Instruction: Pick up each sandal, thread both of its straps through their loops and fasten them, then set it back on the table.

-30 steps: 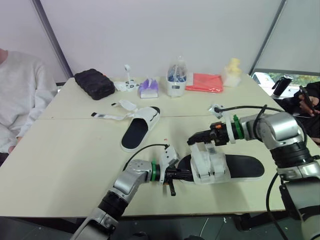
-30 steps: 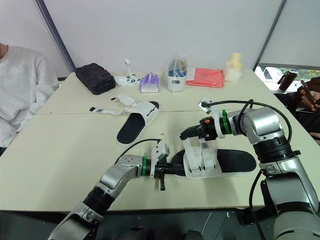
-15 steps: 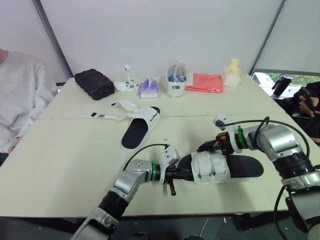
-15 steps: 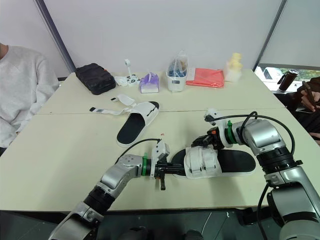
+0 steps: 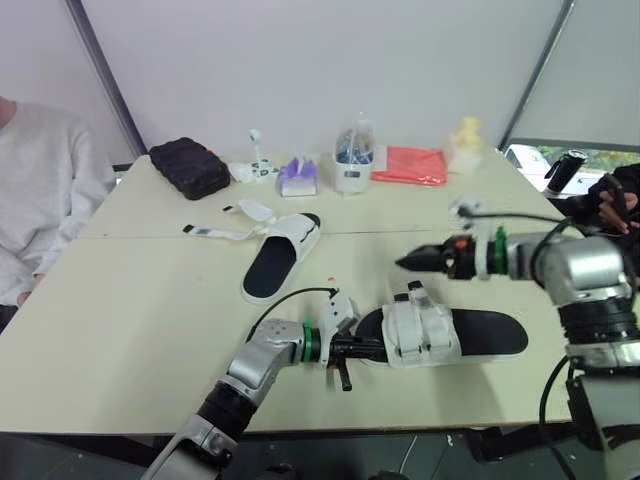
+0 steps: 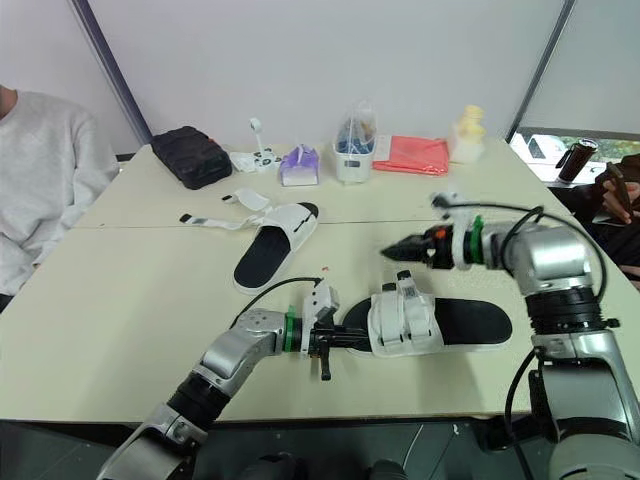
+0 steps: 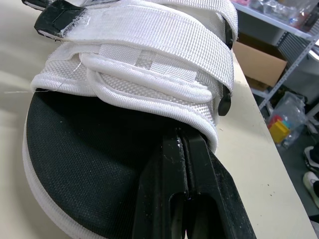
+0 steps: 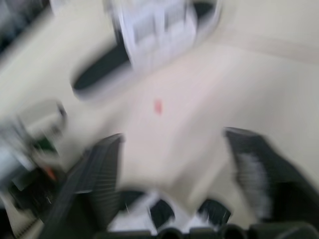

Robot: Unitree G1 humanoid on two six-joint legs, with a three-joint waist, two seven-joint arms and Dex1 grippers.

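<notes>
The near sandal (image 5: 440, 335), black sole with white upper, lies on the table (image 5: 130, 300) by its front edge, both straps folded across the upper. My left gripper (image 5: 365, 348) is shut, its fingertips (image 7: 182, 144) resting on the black footbed at the toe, tucked under the upper's edge. My right gripper (image 5: 405, 262) hovers above the table just beyond that sandal, open, its fingers (image 8: 94, 174) wide apart with nothing between them. The second sandal (image 5: 280, 255) lies further back, its straps (image 5: 215, 232) undone and spread out to the left.
Along the table's far side stand a black case (image 5: 188, 167), a small white device (image 5: 255, 170), a purple pouch (image 5: 297, 176), a clear bag (image 5: 353, 160), a red cloth (image 5: 408, 165) and a yellow object (image 5: 464, 140). A person in white (image 5: 40, 190) sits left; a hand (image 5: 610, 195) shows right.
My right gripper laid the raised strap down over the near sandal's upper, let go, opened and drew back above the table. The left gripper has stayed put.
</notes>
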